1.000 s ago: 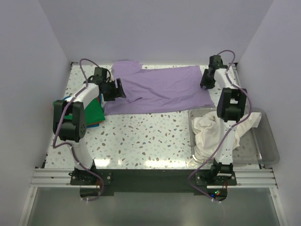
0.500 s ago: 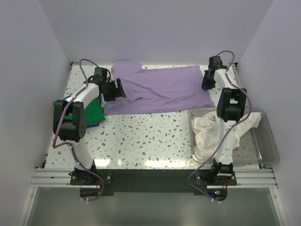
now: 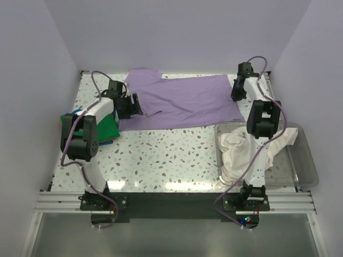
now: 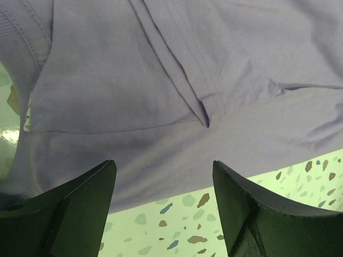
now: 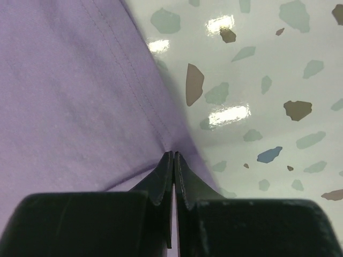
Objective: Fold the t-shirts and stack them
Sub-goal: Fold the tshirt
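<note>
- Bright, even overhead light fills the enclosure; white glare streaks the table [image 3: 161,155] near its front edge.
- The left gripper [image 4: 163,166] looms dark, blurred; greenish cast below.
- The right gripper [image 5: 172,155] is soft-focused; thin shadow edges the lavender t-shirt [image 5: 69,80], beside sharp glints.

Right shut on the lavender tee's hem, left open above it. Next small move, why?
Probably lower the left gripper and pinch the lavender t-shirt at its near edge: the jaws hang open over it, while the right gripper pinches the hem.
</note>
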{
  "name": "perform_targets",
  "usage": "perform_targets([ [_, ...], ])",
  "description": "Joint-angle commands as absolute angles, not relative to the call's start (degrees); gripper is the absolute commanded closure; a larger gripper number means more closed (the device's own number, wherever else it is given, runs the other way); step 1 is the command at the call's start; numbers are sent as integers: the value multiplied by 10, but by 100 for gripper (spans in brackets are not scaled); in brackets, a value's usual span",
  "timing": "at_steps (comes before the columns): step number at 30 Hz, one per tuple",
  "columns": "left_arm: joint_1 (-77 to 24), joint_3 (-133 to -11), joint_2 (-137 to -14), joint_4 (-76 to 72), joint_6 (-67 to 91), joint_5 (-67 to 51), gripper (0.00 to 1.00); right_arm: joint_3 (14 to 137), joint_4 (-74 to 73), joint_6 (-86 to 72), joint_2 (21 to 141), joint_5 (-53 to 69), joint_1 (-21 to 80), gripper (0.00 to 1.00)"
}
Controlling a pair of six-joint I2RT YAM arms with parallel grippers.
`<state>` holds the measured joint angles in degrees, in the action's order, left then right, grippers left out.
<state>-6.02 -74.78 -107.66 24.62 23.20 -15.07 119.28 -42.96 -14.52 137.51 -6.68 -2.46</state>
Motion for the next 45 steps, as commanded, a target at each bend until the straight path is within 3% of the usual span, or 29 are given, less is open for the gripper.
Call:
perform_targets([
  [1,-62,-733,-1080,218,233,-124,22,1225,-453,-146,1369,-103,-25,100],
  [31,-62,-720,-1063,207,257,-92,22,1231,-494,-147,1378,-197,-27,100],
  [33,-64,-738,-1056,200,258,-100,22,1239,-499,-146,1376,-189,-28,93],
  [34,-66,-745,-1054,198,258,-101,22,1241,-499,-147,1372,-183,-27,74],
  [35,-69,-754,-1052,197,258,-102,22,1244,-499,-146,1368,-182,-27,62],
  [38,-80,-785,-1059,196,260,-111,22,1242,-497,-147,1346,-170,-26,38],
  [45,-124,-827,-1109,207,263,-136,26,1091,-436,-172,1224,-73,-10,38],
])
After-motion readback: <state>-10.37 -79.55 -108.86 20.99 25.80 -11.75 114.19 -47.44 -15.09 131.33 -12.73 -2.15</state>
